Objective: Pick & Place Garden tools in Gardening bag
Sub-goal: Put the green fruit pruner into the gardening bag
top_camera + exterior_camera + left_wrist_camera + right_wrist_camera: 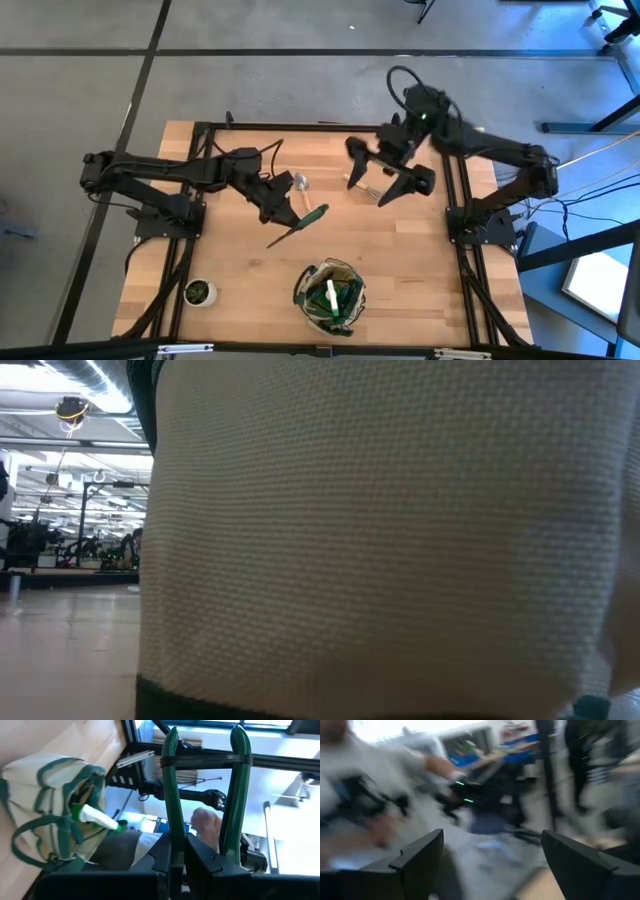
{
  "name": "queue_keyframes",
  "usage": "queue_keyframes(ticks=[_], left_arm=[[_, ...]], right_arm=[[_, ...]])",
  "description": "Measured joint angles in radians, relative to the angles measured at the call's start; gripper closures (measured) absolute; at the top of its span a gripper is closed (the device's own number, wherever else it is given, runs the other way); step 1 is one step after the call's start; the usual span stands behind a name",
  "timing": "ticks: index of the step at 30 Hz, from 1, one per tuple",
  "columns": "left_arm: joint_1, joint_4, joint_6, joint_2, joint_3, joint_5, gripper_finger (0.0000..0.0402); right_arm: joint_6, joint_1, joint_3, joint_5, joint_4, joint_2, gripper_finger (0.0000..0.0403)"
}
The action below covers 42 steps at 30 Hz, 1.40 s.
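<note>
Spray bottle (331, 297) bagged in gardening bag (312, 309); shears (300, 222) clamped in left gripper (285, 212); right gripper (385, 170) spread empty; trowels (362, 180) left.

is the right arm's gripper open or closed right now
Open. The right gripper hangs empty above the wooden table, its two dark fingers spread wide apart.

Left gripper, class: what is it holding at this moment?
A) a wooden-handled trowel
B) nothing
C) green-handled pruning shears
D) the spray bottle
C: the left gripper is shut on the green-handled shears, lifted above the table, and the left wrist view shows both green handles rising from its fingers.
</note>
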Motion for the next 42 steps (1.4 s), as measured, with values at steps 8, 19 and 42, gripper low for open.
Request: queue_keyframes(ticks=[8, 19, 42], left_arm=[[0.009, 0.018, -0.069, 0.031, -0.001, 0.031, 0.0377], [0.020, 0.107, -0.088, 0.087, 0.001, 0.059, 0.0377], [0.042, 0.095, -0.062, 0.123, 0.001, 0.086, 0.0377]], right_arm=[[-0.715, 0.020, 0.318, 0.555, -0.665, 0.028, 0.0079], [-0.770, 0.064, 0.334, 0.703, -0.868, 0.043, 0.0080], [-0.870, 0.297, 0.333, 0.983, -0.902, 0.191, 0.0080]])
